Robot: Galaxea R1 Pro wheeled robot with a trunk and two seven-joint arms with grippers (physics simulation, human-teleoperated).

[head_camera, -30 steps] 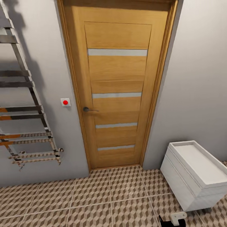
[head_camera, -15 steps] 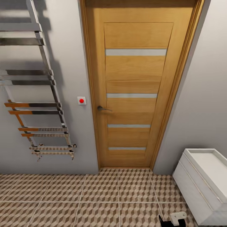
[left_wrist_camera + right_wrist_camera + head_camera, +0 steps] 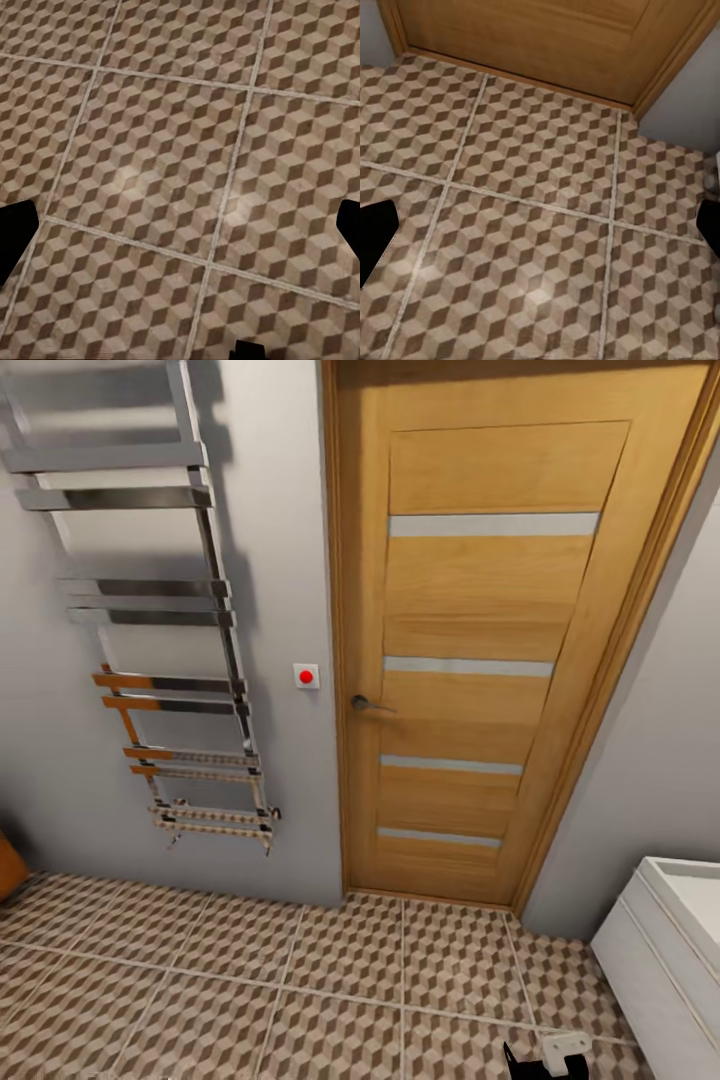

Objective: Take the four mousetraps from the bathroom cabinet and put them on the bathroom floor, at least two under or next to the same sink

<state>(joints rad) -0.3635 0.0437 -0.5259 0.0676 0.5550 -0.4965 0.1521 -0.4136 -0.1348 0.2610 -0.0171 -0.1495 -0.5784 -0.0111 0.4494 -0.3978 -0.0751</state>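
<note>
Now both claws are spread and hold nothing; in the left wrist view the left claw (image 3: pixel 180 229) shows its two dark fingertips (image 3: pixel 15 236) at the picture's sides with bare floor (image 3: pixel 172 150) between them; the right claw (image 3: pixel 540 225) looks the same over the tiles just before the door (image 3: pixel 525 37).

Compared with one second ago, the whole head picture has shifted: the door (image 3: pixel 490 640) now stands further to the right in it, the towel rail (image 3: pixel 165 650) beside the door has come further into view, and the white vanity (image 3: pixel 665 950) is nearly cut off at the right edge; this is the camera turning left, I think, not the things moving. An orange-brown corner (image 3: pixel 8 865) now appears far left of the door, low at the wall; it may be the cabinet, but too little shows to be sure. So the robot seems on its way to fetch; the mousetraps cannot be placed from these pictures, and none lies on the tiles that show.

The head view gives the door handle (image 3: pixel 368 704) and the red button (image 3: pixel 306 676) between rail and door; the wrist views give close floor tiles, and the right one the door's foot.
</note>
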